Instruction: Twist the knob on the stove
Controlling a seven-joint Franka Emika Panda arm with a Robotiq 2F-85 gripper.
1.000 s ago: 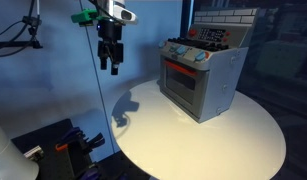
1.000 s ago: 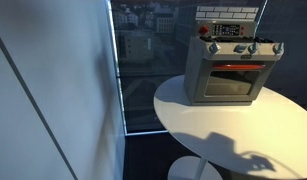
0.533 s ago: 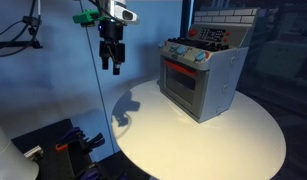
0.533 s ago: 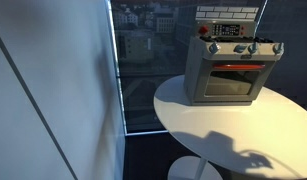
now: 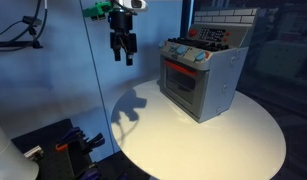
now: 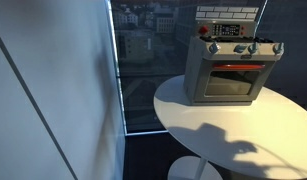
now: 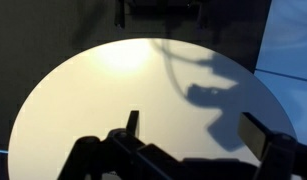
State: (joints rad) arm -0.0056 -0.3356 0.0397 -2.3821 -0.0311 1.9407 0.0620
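Note:
The stove [image 5: 201, 75] is a small grey toy oven with a red-handled glass door, standing on the round white table [image 5: 193, 135]. It also shows in an exterior view [image 6: 230, 62]. A row of pale blue knobs [image 5: 187, 52] runs along its front top edge, below black burners and a brick-patterned back panel. My gripper [image 5: 122, 56] hangs high in the air, well to the side of the stove and apart from it. In the wrist view the gripper [image 7: 198, 130] is open and empty above the bare tabletop [image 7: 103, 90], with dark equipment beyond the table at the top edge.
A blue wall stands behind the arm. Clamps lie on a black stand beside the table. A window with a night city view [image 6: 143, 60] is behind the stove. A vertical cable [image 5: 101, 90] hangs near the arm.
My gripper has moved up and toward the stove; its shadow on the table has shifted the same way. The stove has not moved.

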